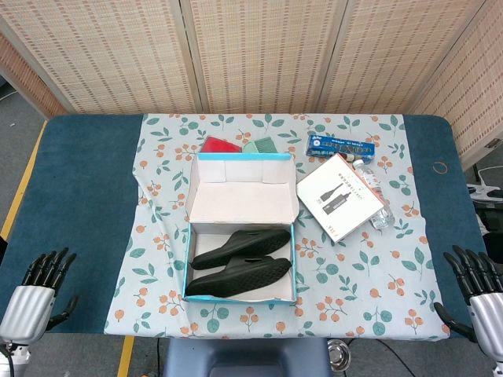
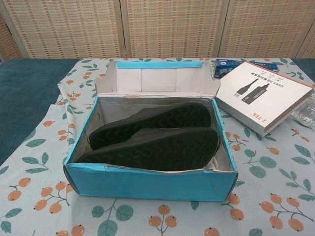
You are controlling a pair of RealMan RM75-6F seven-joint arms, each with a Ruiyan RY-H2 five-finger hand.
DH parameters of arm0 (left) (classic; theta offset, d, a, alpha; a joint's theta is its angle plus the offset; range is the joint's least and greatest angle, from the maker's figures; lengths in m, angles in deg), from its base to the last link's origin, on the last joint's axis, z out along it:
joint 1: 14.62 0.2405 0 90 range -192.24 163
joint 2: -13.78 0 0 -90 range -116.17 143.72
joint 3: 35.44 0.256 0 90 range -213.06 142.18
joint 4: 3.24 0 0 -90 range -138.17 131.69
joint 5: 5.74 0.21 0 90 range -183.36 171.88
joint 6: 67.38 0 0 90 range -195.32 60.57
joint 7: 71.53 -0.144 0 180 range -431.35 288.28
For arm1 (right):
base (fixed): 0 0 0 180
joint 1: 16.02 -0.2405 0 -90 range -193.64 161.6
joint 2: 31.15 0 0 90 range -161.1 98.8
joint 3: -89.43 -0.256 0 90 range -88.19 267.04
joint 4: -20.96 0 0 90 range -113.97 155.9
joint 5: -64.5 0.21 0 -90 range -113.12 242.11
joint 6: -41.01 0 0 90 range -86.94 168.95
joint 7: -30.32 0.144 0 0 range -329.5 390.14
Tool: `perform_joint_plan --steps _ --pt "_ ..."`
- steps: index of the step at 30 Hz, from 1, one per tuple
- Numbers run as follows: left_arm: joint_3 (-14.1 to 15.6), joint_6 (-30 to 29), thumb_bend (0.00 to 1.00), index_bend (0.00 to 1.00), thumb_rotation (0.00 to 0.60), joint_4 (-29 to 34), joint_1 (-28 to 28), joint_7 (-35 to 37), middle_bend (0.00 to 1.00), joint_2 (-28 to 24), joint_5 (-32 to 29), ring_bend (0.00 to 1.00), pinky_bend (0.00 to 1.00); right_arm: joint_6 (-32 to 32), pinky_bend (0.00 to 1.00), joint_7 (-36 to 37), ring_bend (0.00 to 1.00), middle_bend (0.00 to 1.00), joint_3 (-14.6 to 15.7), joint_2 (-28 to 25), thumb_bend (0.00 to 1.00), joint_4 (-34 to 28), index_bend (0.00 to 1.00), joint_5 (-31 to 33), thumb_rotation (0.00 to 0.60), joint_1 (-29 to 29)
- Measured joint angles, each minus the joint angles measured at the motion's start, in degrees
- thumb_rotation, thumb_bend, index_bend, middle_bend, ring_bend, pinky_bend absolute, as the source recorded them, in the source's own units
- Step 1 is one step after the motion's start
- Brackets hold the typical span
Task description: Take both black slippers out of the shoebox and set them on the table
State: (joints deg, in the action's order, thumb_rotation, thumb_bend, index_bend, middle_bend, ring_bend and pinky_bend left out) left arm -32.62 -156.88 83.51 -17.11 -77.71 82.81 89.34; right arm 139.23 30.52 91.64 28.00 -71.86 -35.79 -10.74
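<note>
At table's near corners, left hand (image 1: 38, 292), right hand (image 1: 481, 292), fingers spread, empty

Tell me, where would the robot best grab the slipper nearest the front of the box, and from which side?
Probably from above. The front slipper lies on its side along the low front wall of the shoebox, its upper edge showing in the open top. A hand could close across that edge near its middle. The right hand and left hand wait open at the table's near corners.

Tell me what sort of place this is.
Probably a staged test or demo room, not a home: woven folding screens behind a blue table with a floral cloth, and an open shoebox of black slippers.
</note>
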Motion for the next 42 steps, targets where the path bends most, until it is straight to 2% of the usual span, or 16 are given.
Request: perform_joint_plan --steps 7,11,15,20,24,29,35,39,42 --pt "0.2 0.1 0.39 0.0 0.6 0.3 -0.2 0.1 0.0 0.2 0.8 0.0 0.09 -0.4 0.0 0.0 0.0 0.0 0.1 -0.1 0.19 -0.1 0.0 0.1 0.583 0.0" --pt "0.5 1.0 0.39 0.0 0.6 1.9 -1.8 1.8 0.0 -0.2 3.8 0.0 0.12 -0.6 0.0 0.3 0.0 0.0 0.3 -0.3 0.19 -0.3 0.0 0.3 0.581 0.0" --pt "0.6 7.0 0.39 0.0 0.6 9.3 -7.2 8.7 0.0 -3.2 6.2 0.0 0.22 -1.1 0.0 0.1 0.0 0.0 0.5 -0.3 0.19 -0.4 0.0 0.1 0.582 -0.1" --pt "-0.3 18.6 0.38 0.0 0.6 19.7 -15.2 17.9 0.0 -7.5 4.2 0.0 0.18 -1.3 0.0 0.3 0.0 0.0 0.6 -0.4 0.19 -0.5 0.0 -0.1 0.582 -0.2" --pt "-3.2 27.2 0.37 0.0 0.6 26.8 -22.1 19.6 0.0 -8.5 -0.8 0.0 0.18 -1.8 0.0 0.0 0.0 0.0 0.6 -0.3 0.19 -0.5 0.0 0.3 0.581 -0.3" --pt "-7.1 33.2 0.36 0.0 0.6 28.8 -27.5 15.5 0.0 -6.1 -9.6 0.0 0.18 -2.9 0.0 -0.3 0.0 0.0 0.5 -0.2 0.19 -0.5 0.0 0.9 0.582 -0.7" --pt "-10.9 37.4 0.37 0.0 0.6 26.5 -33.4 5.9 0.02 0.2 -22.8 0.0 0.19 -3.4 0.0 0.7 0.0 0.0 0.0 -0.5 0.19 -0.5 0.0 2.4 0.582 -0.8" --pt "-13.0 39.3 0.36 0.0 0.6 22.9 -37.6 1.3 0.05 6.4 -32.3 0.03 0.23 -3.9 0.0 1.1 0.0 0.0 -0.2 -0.7 0.19 -0.4 0.0 3.2 0.582 -1.0" --pt "-13.7 39.5 0.36 0.0 0.6 19.7 -39.8 -1.4 0.07 10.6 -34.9 0.05 0.27 -4.3 0.0 1.2 0.0 0.0 -0.2 -0.8 0.19 -0.4 0.0 3.6 0.583 -1.1"
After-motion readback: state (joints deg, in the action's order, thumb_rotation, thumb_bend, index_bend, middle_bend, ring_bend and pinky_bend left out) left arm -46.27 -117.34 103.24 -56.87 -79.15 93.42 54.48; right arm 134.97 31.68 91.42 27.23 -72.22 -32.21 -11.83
